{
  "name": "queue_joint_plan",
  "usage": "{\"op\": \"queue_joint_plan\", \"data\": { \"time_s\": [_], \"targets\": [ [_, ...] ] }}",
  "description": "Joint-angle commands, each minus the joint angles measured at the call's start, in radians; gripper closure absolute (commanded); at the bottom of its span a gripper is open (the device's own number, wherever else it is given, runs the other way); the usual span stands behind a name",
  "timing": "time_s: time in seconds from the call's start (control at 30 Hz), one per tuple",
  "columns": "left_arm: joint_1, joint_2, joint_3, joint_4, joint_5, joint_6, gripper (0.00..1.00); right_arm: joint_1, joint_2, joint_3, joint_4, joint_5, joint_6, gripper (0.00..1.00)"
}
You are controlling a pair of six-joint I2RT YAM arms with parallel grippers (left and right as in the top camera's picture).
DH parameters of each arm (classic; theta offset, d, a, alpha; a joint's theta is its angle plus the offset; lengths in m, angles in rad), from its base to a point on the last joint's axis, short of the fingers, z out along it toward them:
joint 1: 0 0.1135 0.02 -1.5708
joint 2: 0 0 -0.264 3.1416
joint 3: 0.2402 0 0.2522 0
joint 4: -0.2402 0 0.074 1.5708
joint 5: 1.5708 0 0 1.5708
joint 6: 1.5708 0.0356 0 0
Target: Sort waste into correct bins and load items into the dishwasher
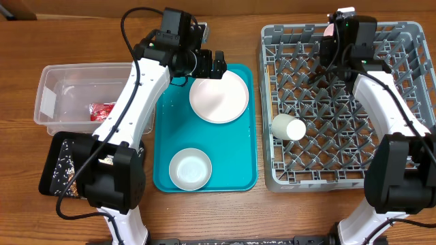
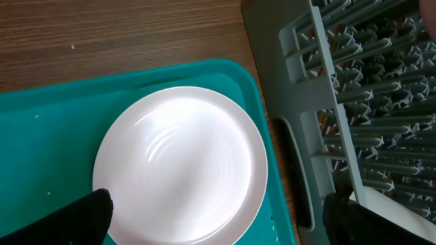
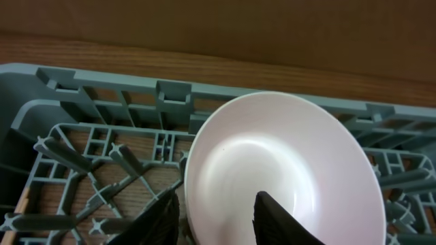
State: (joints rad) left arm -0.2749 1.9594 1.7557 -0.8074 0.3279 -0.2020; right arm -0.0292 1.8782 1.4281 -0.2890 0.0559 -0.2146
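My right gripper is part open around the rim of a pale-pink plate, on edge at the far side of the grey dish rack. In the overhead view only a sliver of that plate shows by this gripper. My left gripper is open, its fingers above a white plate at the far end of the teal tray. A white bowl sits on that tray. A white cup lies in the rack.
A clear tub at the left holds a red wrapper. A black tray with white rice lies in front of it, partly hidden by the left arm's base. The rack's wall stands just right of the teal tray.
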Motion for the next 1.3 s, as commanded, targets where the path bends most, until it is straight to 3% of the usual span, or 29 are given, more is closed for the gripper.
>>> {"op": "queue_joint_plan", "data": {
  "time_s": [0.0, 0.6, 0.63, 0.7, 0.77, 1.27],
  "targets": [
    [-0.006, -0.018, 0.027, 0.000, -0.006, 0.023, 0.00, 0.003, -0.002, 0.023, -0.009, -0.007, -0.002, 0.63],
    [-0.006, -0.018, 0.027, 0.000, -0.007, 0.023, 0.00, 0.001, 0.034, 0.021, -0.027, 0.024, -0.024, 0.62],
    [-0.006, -0.018, 0.027, 0.000, -0.006, 0.023, 0.00, 0.001, 0.030, 0.021, -0.027, 0.033, -0.024, 0.64],
    [-0.006, -0.018, 0.027, 0.000, -0.007, 0.023, 0.00, 0.001, 0.025, 0.021, -0.027, 0.045, -0.024, 0.87],
    [-0.006, -0.018, 0.027, 0.000, -0.006, 0.023, 0.00, 0.001, 0.022, 0.021, -0.029, 0.048, -0.024, 0.96],
    [-0.006, -0.018, 0.027, 0.000, -0.006, 0.023, 0.00, 0.002, -0.095, 0.021, -0.072, 0.046, -0.015, 0.96]
  ]
}}
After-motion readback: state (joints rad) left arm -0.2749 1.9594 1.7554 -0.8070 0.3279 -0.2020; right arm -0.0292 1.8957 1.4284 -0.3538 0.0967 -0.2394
